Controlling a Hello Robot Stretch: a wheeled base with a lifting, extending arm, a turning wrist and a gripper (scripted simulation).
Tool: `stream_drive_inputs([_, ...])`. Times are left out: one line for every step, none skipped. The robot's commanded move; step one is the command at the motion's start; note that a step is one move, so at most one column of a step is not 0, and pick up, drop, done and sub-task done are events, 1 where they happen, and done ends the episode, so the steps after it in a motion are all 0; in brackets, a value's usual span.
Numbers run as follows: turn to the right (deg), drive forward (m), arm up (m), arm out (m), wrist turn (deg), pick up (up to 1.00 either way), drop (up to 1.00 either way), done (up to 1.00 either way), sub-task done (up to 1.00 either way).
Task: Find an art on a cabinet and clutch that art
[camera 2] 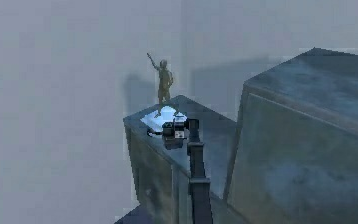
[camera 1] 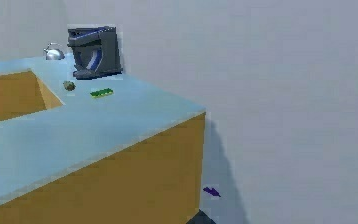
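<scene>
Pale blue countertop [camera 1: 107,130] with orange sides, dark grey appliance [camera 1: 92,52] at its back, small green thing [camera 1: 102,93] just beside

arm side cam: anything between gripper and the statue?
In the arm side view, a flat white thing lies on the cabinet top between the gripper and the statue.

Gold statue [camera 2: 164,84] atop dark cabinet [camera 2: 152,165]

Pale blue countertop [camera 1: 97,130] with orange front, dark grey machine [camera 1: 93,52], olive-tan statue [camera 2: 164,80], dark grey cabinet [camera 2: 152,170]
</scene>
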Motion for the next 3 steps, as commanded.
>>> stream_drive_inputs([0.0,0.0,0.0,0.0,0.0,1.0,0.0,0.0,0.0])
stream_drive_inputs([0.0,0.0,0.1,0.0,0.0,0.0,0.0,0.0,0.0])
stream_drive_inputs([0.0,0.0,0.0,0.0,0.0,0.0,0.0,1.0,0.0])
